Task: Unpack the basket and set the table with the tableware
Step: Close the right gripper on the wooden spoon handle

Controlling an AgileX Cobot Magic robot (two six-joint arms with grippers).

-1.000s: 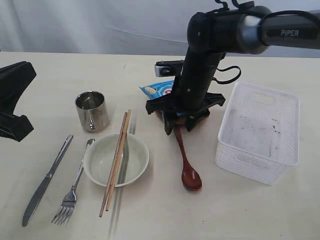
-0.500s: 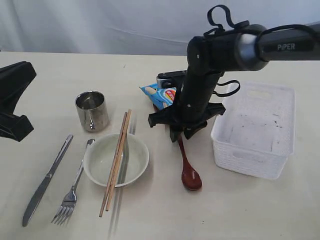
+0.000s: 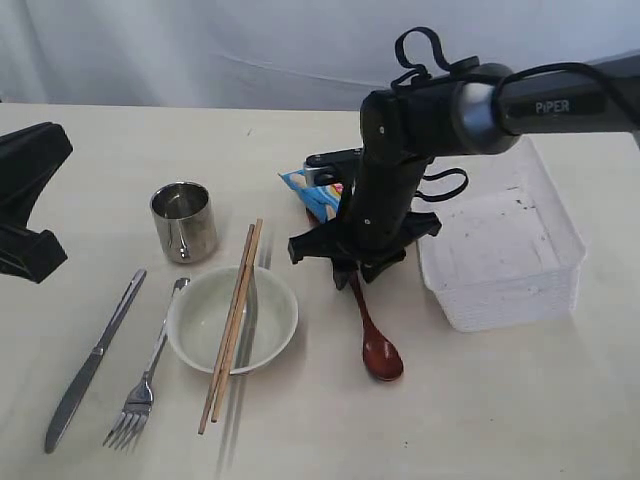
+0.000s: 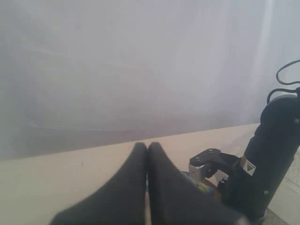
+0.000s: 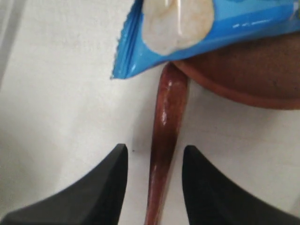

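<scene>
Beside the white perforated plastic basket [image 3: 505, 300], on the cream tabletop [image 3: 480, 420] | dark reddish glossy wooden spoon [image 3: 376, 345] lies flat, handle tip seemingly under the blue crisp packet [image 5: 253, 21] | we judge it light, stiff, slick: take mid-handle | right gripper [image 5: 153, 154] straddles handle, jaws part open, gripping nothing.

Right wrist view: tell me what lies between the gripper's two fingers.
The handle of the wooden spoon lies between the fingers of the right gripper, touching neither, as the right wrist view shows.
</scene>
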